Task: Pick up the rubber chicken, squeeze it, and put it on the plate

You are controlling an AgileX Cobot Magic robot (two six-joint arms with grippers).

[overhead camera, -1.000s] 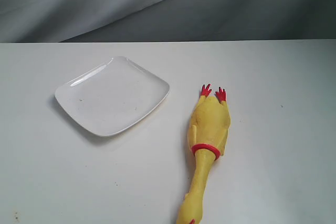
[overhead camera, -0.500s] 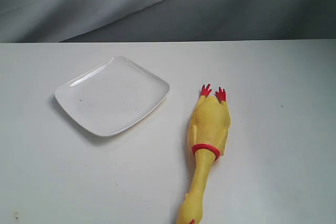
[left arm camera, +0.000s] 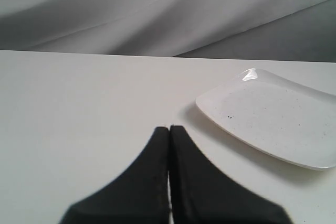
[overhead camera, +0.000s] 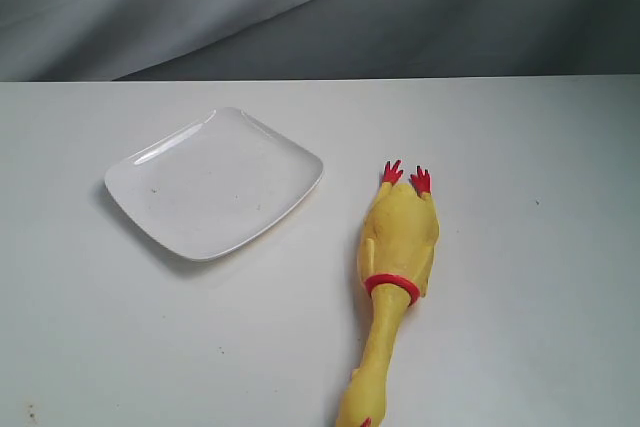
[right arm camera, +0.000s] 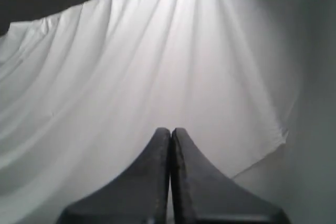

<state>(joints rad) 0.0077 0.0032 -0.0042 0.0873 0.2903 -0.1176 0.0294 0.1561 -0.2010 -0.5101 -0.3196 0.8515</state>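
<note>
Chicken lies flat, right of plate, apart; feet far, head probably cropped at near edge. Left claw, right claw (facing curtain) both pressed closed, empty. Pick: open right claw wide, straddle body across width.

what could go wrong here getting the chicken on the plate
1. The chicken looks longer than the plate, so it may overhang the rim and slide off.
2. The right gripper is shut and faces only curtain; it must open and find the chicken, and poor aim could push it away.
3. The left gripper, shut, is held up away from the plate but could nudge it if moved closer.
</note>
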